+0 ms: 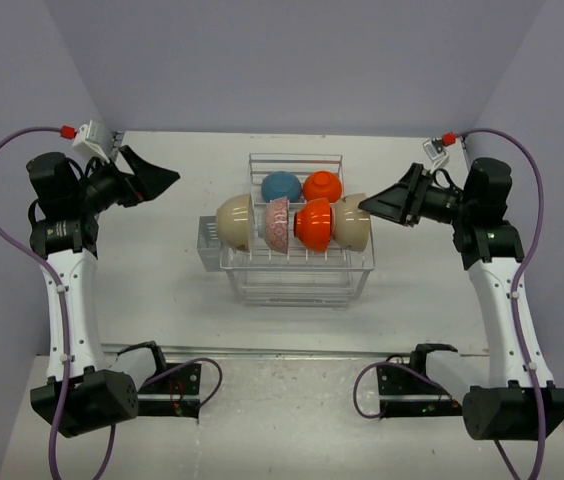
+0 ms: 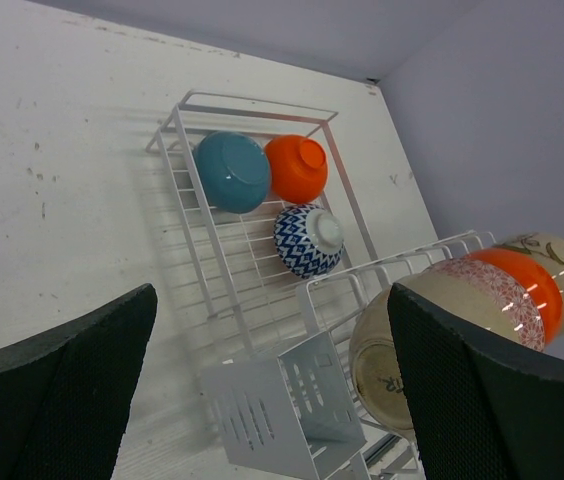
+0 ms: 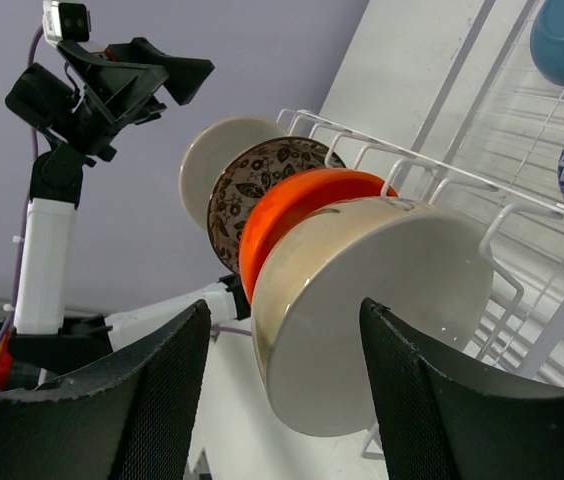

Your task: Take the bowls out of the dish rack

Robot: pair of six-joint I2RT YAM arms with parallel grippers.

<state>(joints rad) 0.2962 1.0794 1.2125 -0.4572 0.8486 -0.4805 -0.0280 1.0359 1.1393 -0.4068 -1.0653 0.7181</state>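
The white wire dish rack [image 1: 298, 268] stands mid-table. On edge in its front row are a cream bowl [image 1: 234, 221], a pink speckled bowl [image 1: 278, 223], an orange bowl [image 1: 313, 224] and a second cream bowl [image 1: 350, 221]. Behind them sit a blue bowl [image 1: 281, 186] and another orange bowl [image 1: 322, 186]. A blue-and-white patterned bowl [image 2: 308, 240] lies on the rack floor. My right gripper [image 1: 377, 207] is open at the right cream bowl [image 3: 382, 310], one finger outside its rim and one in front of its hollow. My left gripper [image 1: 157, 178] hangs open and empty left of the rack.
A small white cutlery cup [image 1: 208, 243] hangs on the rack's left end, below my left gripper [image 2: 270, 295] in the left wrist view. Purple walls close in the white table on three sides. Both arm bases sit at the near edge.
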